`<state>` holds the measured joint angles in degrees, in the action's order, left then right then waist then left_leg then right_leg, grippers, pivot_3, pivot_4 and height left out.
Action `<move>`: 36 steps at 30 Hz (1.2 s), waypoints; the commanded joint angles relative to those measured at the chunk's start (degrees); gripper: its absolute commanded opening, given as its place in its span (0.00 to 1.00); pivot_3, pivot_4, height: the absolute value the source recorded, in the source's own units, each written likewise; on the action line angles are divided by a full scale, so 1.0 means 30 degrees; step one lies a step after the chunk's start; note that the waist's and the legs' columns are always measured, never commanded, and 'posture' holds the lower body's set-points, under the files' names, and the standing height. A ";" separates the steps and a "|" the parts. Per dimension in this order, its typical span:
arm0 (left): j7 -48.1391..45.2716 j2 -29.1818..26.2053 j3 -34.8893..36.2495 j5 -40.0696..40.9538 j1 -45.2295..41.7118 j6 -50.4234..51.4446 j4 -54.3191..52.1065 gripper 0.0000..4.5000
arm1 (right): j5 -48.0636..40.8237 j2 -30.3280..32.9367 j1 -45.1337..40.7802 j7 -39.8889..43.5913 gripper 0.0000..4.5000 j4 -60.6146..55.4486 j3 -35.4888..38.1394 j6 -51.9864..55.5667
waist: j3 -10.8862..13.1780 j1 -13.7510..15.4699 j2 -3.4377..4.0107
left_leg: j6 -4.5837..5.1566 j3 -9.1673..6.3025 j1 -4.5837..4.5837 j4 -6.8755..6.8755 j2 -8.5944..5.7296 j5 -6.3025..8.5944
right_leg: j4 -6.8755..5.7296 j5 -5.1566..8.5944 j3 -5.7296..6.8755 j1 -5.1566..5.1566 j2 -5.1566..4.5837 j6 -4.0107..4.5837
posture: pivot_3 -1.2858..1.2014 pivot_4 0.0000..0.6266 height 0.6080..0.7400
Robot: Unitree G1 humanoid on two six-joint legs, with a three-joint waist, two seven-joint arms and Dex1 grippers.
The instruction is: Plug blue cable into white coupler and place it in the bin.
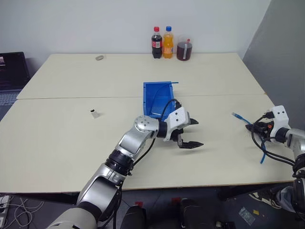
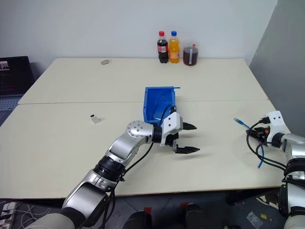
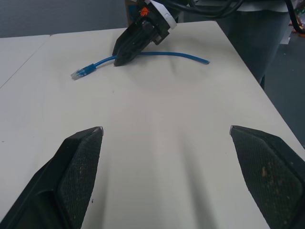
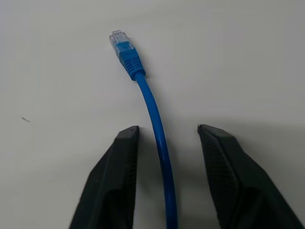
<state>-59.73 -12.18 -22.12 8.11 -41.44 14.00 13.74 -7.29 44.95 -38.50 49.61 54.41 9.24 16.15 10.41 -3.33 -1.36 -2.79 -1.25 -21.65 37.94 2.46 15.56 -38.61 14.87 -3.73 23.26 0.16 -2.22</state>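
Observation:
The blue cable (image 4: 153, 110) lies on the table near its right edge, its clear plug (image 4: 117, 39) pointing away from my right gripper (image 4: 167, 127). That gripper's two black fingers stand on either side of the cable, with a gap on each side. The cable's tail ends short of the table edge (image 1: 262, 155). My left gripper (image 1: 198, 133) hovers open over the table's middle, just in front of the bin (image 1: 153, 88), with nothing between its fingers (image 3: 78, 157). It faces the right gripper. The white coupler (image 1: 95, 113) sits alone on the table to the left.
Two drink bottles (image 1: 157, 43) (image 1: 167, 42) and a dark red jar (image 1: 185, 50) stand at the table's far edge. A small grey ring (image 1: 100, 57) lies at the back left. A seam (image 1: 71, 98) runs across the table. A grey wall stands close on the right.

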 commanded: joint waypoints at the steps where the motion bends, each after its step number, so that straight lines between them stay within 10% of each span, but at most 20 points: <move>1: 0.0287 0.0033 0.0601 0.0170 -0.0312 -0.0025 -0.0831 1.00 | 0.0134 -0.0363 0.0079 0.0591 0.21 0.0086 -0.0428 0.0154 | 0.0000 -0.0001 0.0000 | 0.0000 0.0001 0.0001 0.0001 0.0000 0.0000 | 0.0000 0.0000 -0.0001 0.0000 0.0000 0.0000 | 0.52 0.24 1.00; 5: 0.0365 -0.0240 0.0783 0.0385 -0.0044 0.0402 -0.1546 1.00 | -0.0379 -0.0534 -0.0461 0.0828 0.02 -0.0059 -0.0085 0.1038 | 0.0000 -0.0031 0.0000 | 0.0000 0.0003 0.0002 0.0002 0.0000 0.0000 | -0.0002 0.0000 -0.0005 0.0000 0.0000 -0.0001 | 0.52 0.24 1.00; 15: 0.1640 -0.3416 0.4824 0.2161 0.1844 0.3339 -0.5997 1.00 | -0.1493 -0.1313 0.1464 0.3972 0.01 -0.9983 -0.2597 0.4114 | 0.0016 -0.0306 0.0031 | -0.0002 -0.0003 -0.0017 -0.0011 0.0032 0.0001 | -0.0029 0.0003 -0.0028 0.0056 0.0031 -0.0005 | 0.52 0.24 1.00; 23: 0.2207 -0.8505 1.0472 0.4601 1.0781 0.7357 -1.3172 1.00 | -0.2039 -0.4183 0.1452 0.4350 0.01 -1.6072 -0.6145 0.6389 | 0.0052 -0.0444 0.0042 | -0.0015 -0.0029 -0.0068 -0.0029 0.0061 0.0009 | -0.0074 0.0035 -0.0008 0.0144 0.0036 -0.0013 | 0.52 0.24 1.00; 36: 0.5920 -0.6174 1.3376 0.5042 2.1674 0.6533 -1.9005 1.00 | 0.0650 -0.9821 -0.0784 0.3690 0.06 -1.1676 -1.1351 0.2977 | 0.0068 0.0237 -0.0025 | -0.0023 -0.0027 -0.0073 -0.0017 0.0049 0.0009 | -0.0086 0.0058 0.0062 0.0144 -0.0030 0.0030 | 0.52 0.24 1.00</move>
<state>-43.66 -31.24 17.65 24.03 22.83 36.41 -40.68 -6.56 15.71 -39.67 59.82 18.29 -23.91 27.91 10.61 -2.62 -1.43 -2.86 -1.32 -21.85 37.89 2.60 15.58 -38.90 15.09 -3.54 23.71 0.07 -2.04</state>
